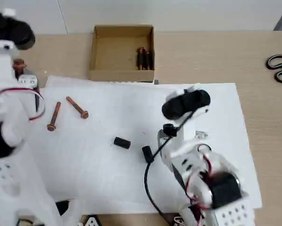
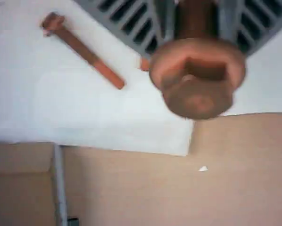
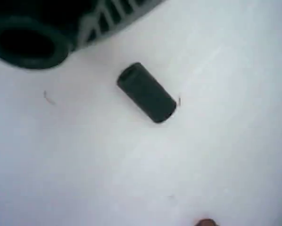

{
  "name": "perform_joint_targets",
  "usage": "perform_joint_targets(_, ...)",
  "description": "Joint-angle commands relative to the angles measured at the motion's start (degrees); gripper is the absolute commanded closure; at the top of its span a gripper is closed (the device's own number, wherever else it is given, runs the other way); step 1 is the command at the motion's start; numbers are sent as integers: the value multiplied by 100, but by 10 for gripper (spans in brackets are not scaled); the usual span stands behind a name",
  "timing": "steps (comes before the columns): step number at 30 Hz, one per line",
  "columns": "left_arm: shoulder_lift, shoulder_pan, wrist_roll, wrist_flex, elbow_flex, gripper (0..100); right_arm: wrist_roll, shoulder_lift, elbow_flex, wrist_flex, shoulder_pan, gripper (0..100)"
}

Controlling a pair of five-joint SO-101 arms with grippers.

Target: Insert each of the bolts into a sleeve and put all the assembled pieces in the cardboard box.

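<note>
No text can be read — no labels, no numbers.

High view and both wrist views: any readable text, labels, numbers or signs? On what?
None readable.
No print shows on the cardboard box, white sheet, loose bolts, loose sleeve or scissors.
Held bolt: head too blurred to tell any stamp.
Held sleeve: no marks seen.
</note>
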Motion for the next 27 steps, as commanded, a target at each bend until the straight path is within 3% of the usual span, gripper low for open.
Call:
perform_joint_targets(1,-835,70,1081,-527,989,994,325,-505,-237,48,-48,996)
perform_joint_targets(6,-1855,703,3051,-1090,2536,994,571,-743,123,31,-224,996)
perform_joint_targets(10,-2752,1275,4009,-1723,3697,994,659,-971,264,-4,-866,996)
perform_joint_targets(18,-4492,2312,4299,-2418,5675,994,1319,-1631,1002,-13,-1613,996)
perform_joint_targets(27,-5996,2875,4563,-2435,6642,994,2673,-2967,1785,4,-1763,996)
